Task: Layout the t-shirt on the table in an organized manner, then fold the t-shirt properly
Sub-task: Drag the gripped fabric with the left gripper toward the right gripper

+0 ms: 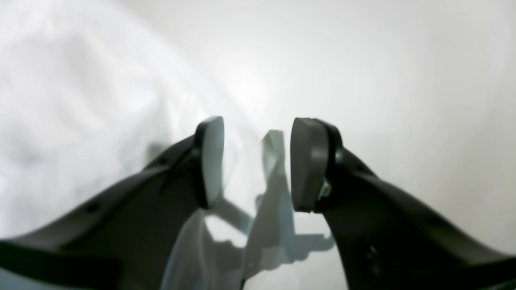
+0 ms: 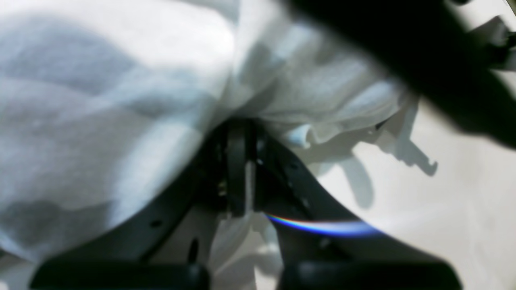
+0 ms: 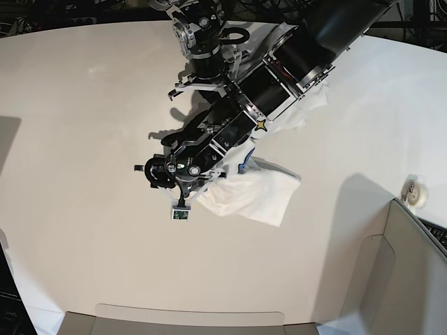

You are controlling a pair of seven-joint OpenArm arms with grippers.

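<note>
Black fingers of my left gripper [image 1: 256,163] fill the wrist view, jaws parted over the t-shirt's edge, nothing between them. My right gripper [image 2: 241,169] is clamped on a bunched fold of the t-shirt [image 3: 248,195], which lies crumpled near the table's middle, toward the far edge, partly under both arms. It looks light, limp and quick to wrinkle; I judge a hem corner or shoulder seam the best hold for spreading it.

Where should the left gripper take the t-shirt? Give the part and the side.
Grip the free edge of the t-shirt lying just beside the open left gripper. Come in low from the bare table side: there the cloth ends thin and flat, further in it bunches.
</note>
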